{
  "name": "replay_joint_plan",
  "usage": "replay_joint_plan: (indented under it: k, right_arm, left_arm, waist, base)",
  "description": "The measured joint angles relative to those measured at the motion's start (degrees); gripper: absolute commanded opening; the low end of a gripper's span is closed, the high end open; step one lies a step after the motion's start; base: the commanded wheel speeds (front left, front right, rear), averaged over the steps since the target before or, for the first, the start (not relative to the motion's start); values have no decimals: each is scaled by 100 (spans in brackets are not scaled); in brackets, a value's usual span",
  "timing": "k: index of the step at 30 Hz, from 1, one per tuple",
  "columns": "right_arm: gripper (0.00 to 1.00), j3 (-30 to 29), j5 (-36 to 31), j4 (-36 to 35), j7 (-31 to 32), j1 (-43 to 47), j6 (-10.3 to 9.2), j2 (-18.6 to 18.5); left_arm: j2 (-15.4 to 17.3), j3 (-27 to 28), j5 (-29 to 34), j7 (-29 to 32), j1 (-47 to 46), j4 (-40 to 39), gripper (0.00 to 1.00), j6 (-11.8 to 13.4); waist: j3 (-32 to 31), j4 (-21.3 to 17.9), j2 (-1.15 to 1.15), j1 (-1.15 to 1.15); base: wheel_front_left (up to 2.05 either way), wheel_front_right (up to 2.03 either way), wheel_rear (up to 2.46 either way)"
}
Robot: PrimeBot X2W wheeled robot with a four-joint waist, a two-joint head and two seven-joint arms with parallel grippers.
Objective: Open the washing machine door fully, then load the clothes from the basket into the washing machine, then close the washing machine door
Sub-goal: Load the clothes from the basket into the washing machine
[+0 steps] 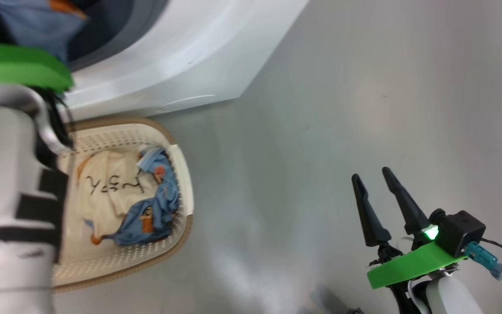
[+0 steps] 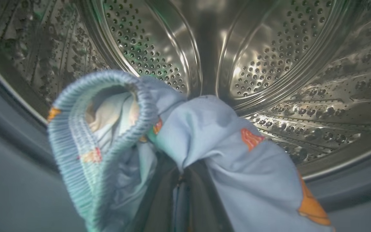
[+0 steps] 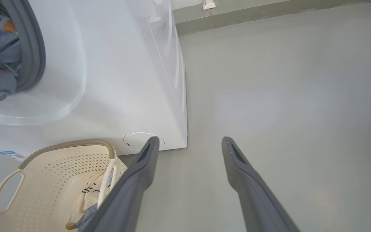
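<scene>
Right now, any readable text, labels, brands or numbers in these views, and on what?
No text can be read.
Blue label low on the washing machine front: too small to read.
Black marks on the cream garment in the basket: scribbles, no legible word.

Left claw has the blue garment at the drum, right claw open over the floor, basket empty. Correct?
Not empty: head view shows the basket holding a cream garment and blue cloth. Rest is right.
</scene>
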Motion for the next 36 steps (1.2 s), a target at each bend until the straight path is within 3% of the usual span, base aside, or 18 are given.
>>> replay_joint_plan:
  k: [10,19,32,33,36]
  right_arm:
    - [100,335,320,90,0,0,0,47]
    - [100,549,404,107,0,-1,0,60]
    - [100,630,411,118,0,-1,0,75]
    - [100,637,411,120,0,-1,0,76]
    - [100,642,412,135,0,-1,0,75]
  left_arm:
    - [633,-141,390,151,-1289,1667,0,-126]
    - [1025,-432,744,130,-2224,2394,0,-419]
    - [1310,-257,779,-63,-2676,2555,0,-156]
    - [1312,-343,828,-43,-2675,2704,4,-166]
    - [1300,-514,1011,0,-2677,2985,40,-151]
  waist:
    - [72,-530,0,0]
    - [223,-850,0,1]
    - [425,-1109,0,1]
    - [416,-1106,0,0]
    - [394,-1085,0,0]
  base:
    - [0,0,0]
    - [0,0,0]
    - [0,0,0]
    - [0,0,0]
    - [0,0,0]
